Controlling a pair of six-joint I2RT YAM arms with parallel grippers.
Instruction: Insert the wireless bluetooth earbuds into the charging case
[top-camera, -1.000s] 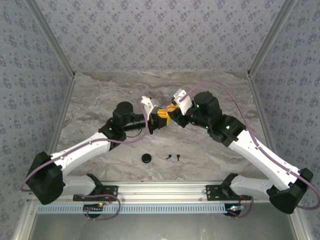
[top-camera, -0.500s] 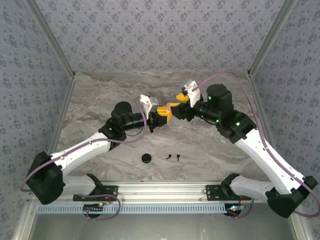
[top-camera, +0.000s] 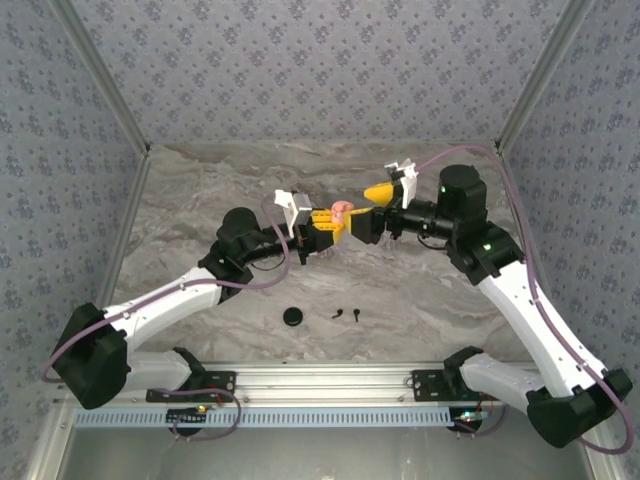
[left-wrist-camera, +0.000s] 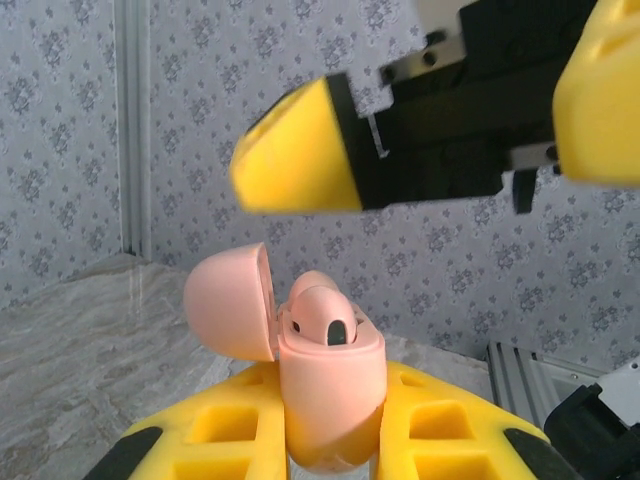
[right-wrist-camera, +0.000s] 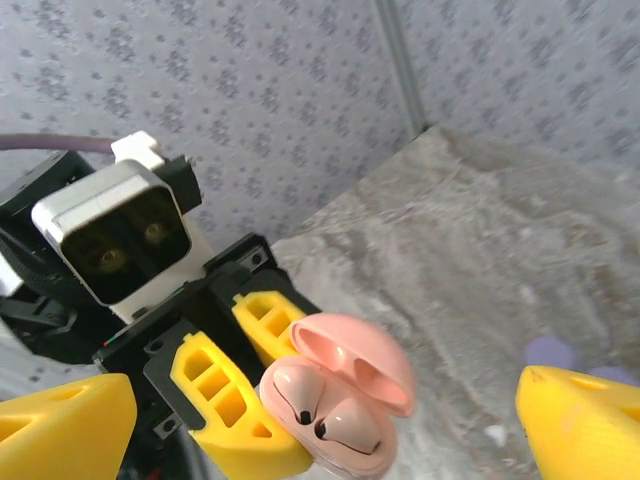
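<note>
In the left wrist view the pink charging case (left-wrist-camera: 330, 385) has its base buried between the left gripper's (left-wrist-camera: 332, 445) yellow fingers (left-wrist-camera: 190, 450), which are cut by the edge at 6 o'clock. The earbud (left-wrist-camera: 325, 312) seated in it hides its stem. The right gripper (left-wrist-camera: 450, 120) is blurred at 12 o'clock, with one fingertip clipped at 2 o'clock. In the right wrist view, a lilac blob (right-wrist-camera: 550, 352) at 4 o'clock is too blurred to name. From above, at 6 o'clock, a round black speck (top-camera: 292, 317) and a stemmed black speck (top-camera: 347, 314) are too small to identify.
</note>
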